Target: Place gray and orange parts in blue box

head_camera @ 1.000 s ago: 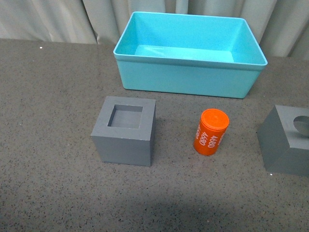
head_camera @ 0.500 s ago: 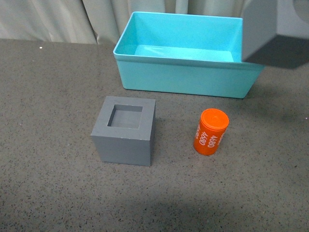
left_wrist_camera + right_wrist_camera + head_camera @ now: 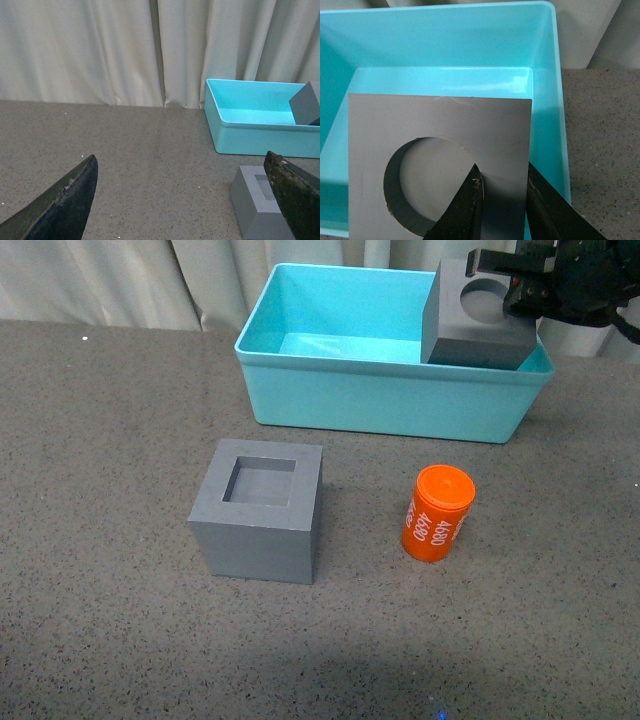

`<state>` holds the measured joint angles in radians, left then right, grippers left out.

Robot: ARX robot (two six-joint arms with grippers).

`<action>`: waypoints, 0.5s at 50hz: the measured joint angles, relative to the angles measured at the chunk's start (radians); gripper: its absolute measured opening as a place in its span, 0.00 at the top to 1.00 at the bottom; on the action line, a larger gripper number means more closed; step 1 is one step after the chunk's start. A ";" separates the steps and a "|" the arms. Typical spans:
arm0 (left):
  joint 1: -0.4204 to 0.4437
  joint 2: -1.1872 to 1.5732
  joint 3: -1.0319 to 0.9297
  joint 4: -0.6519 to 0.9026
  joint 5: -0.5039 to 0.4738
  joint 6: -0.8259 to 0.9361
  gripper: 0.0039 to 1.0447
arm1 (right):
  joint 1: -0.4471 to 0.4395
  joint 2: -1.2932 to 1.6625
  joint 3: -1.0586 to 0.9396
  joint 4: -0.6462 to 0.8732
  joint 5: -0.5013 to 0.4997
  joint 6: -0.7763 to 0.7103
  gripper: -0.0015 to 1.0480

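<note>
Round-recess cube (image 3: 478,315) tilting inside blue box (image 3: 390,400), 3 o'clock end.
We are seeing right gripper (image 3: 502,172) pinching its wall, left gripper (image 3: 180,200) gaping empty; rim is hiding cube's base. Square-recess cube (image 3: 262,510), orange cylinder (image 3: 437,513) sitting outside.

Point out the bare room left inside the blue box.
Inside the blue box, bare floor runs from the left wall to the round-recess cube. The cube crowds the right end, tilted and held in the right fingers.
</note>
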<state>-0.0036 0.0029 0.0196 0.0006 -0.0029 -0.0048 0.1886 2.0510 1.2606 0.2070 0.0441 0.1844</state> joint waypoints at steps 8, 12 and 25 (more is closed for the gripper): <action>0.000 0.000 0.000 0.000 0.000 0.000 0.06 | 0.000 0.068 0.039 -0.016 0.011 0.013 0.83; 0.000 0.000 0.000 0.000 0.000 0.000 0.06 | -0.005 0.092 0.056 -0.029 0.013 0.026 0.83; 0.000 0.000 0.000 0.000 0.000 0.000 0.06 | -0.025 0.122 0.087 -0.047 0.018 0.020 0.83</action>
<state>-0.0036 0.0029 0.0196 0.0006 -0.0029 -0.0048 0.1635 2.1731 1.3476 0.1596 0.0624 0.2047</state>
